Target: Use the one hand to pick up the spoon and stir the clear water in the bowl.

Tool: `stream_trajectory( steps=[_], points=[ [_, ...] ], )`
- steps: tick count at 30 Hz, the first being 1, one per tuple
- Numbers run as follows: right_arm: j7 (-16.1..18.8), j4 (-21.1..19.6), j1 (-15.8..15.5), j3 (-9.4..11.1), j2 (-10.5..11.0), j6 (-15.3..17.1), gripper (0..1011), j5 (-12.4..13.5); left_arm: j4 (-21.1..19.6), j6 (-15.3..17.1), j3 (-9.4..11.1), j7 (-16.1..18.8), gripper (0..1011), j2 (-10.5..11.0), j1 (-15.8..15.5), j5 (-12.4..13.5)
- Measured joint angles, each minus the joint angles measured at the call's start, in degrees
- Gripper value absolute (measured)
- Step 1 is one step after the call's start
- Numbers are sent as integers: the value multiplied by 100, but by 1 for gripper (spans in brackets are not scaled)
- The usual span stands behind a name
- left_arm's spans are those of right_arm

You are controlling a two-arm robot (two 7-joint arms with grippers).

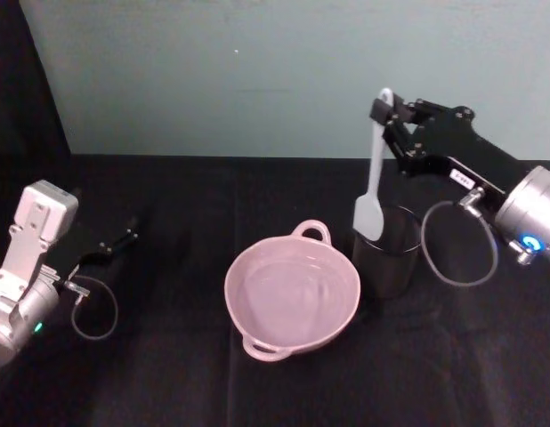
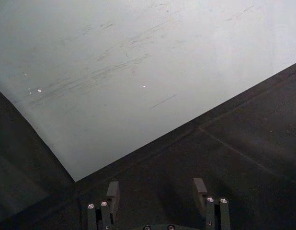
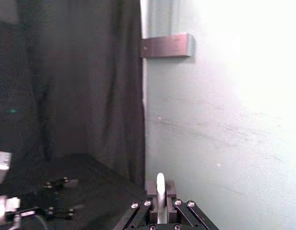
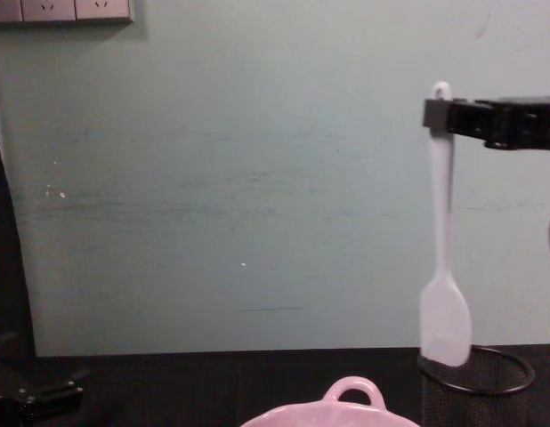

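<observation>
My right gripper [image 1: 383,111] is shut on the spoon [image 1: 375,169] just below the loop at its handle end. The pale spoon hangs upright, and its paddle head is at the mouth of the black mesh cup [image 1: 387,263]. From the chest, the spoon [image 4: 442,231] hangs from the gripper [image 4: 438,116] high on the right. The right wrist view shows the handle tip [image 3: 160,183] pinched between the fingers. To the left of the cup sits the pale pink bowl [image 1: 232,277] holding clear water, its arched handle [image 4: 351,388] facing the wall. My left gripper [image 1: 128,238] rests open at the far left.
The black mesh cup [image 4: 475,382] stands close to the bowl's right side. A black cloth covers the table [image 1: 168,374], and a pale green wall [image 1: 257,80] rises behind it. The left gripper [image 2: 156,191] points at the wall's foot. A grey cable loop [image 1: 457,245] hangs from the right wrist.
</observation>
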Motion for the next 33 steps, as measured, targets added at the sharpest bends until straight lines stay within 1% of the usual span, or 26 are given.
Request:
stream_trajectory(
  steps=[5,8,14,24,27,30,32,33],
  points=[
    [-14,215,-1,131,-16,-65,110,33,0,0,0,0,1005,0,0,0],
    [-10,316,23,171,-45,-97,110,51,0,0,0,0,1005,0,0,0],
    [0,505,67,183,-125,-150,110,60,0,0,0,0,1005,0,0,0],
    [60,1040,76,169,-342,-329,110,124,0,0,0,0,1005,0,0,0],
    [65,1197,49,172,-412,-374,110,161,0,0,0,0,1005,0,0,0],
    [103,1380,-4,202,-501,-453,110,259,0,0,0,0,1005,0,0,0],
    [173,1572,-44,237,-601,-559,110,397,0,0,0,0,1005,0,0,0],
    [173,1572,-44,237,-601,-559,110,397,0,0,0,0,1005,0,0,0]
  ],
)
